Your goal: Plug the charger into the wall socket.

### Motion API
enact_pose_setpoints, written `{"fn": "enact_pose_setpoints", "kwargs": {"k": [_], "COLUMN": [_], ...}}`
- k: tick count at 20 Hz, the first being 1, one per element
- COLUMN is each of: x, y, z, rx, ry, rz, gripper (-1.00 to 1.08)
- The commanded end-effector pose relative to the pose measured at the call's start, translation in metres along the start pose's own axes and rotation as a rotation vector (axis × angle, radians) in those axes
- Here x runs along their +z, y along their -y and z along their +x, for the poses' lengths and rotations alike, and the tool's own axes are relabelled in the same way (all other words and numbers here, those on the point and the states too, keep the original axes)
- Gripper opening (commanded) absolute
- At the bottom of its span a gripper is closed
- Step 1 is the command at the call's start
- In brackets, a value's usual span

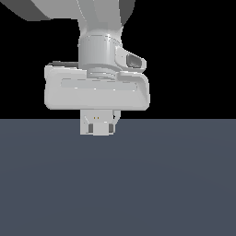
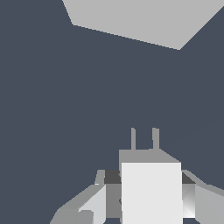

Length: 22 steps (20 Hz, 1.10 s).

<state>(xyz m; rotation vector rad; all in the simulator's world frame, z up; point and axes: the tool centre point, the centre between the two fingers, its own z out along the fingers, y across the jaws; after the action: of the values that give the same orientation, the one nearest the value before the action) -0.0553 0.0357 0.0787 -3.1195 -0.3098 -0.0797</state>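
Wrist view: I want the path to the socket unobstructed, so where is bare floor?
Bare floor fills everything between the charger in the claw and the wall socket. It is crowded only at the claw itself.

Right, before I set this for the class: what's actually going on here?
A simulated Panda arm is holding the charger in its pincer, fingers pressed on either side of the block. In the wrist view the two prongs point out ahead over the dark floor, towards a light-grey slab at the far edge, probably the wall socket, with open floor between them. The charger is not plugged in yet.
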Motion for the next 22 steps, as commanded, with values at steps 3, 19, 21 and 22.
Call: {"fn": "enact_pose_setpoints", "kwargs": {"k": [3, 19, 21, 22], "x": [-0.007, -0.019, -0.019, -0.019], "y": [0.011, 0.025, 0.025, 0.025], "z": [0.016, 0.049, 0.049, 0.049], "rx": [0.087, 0.243, 0.244, 0.243], "ry": [0.000, 0.002, 0.002, 0.002], "rz": [-0.005, -0.013, -0.013, -0.013], "gripper": [-1.00, -1.00, -1.00, -1.00]}}
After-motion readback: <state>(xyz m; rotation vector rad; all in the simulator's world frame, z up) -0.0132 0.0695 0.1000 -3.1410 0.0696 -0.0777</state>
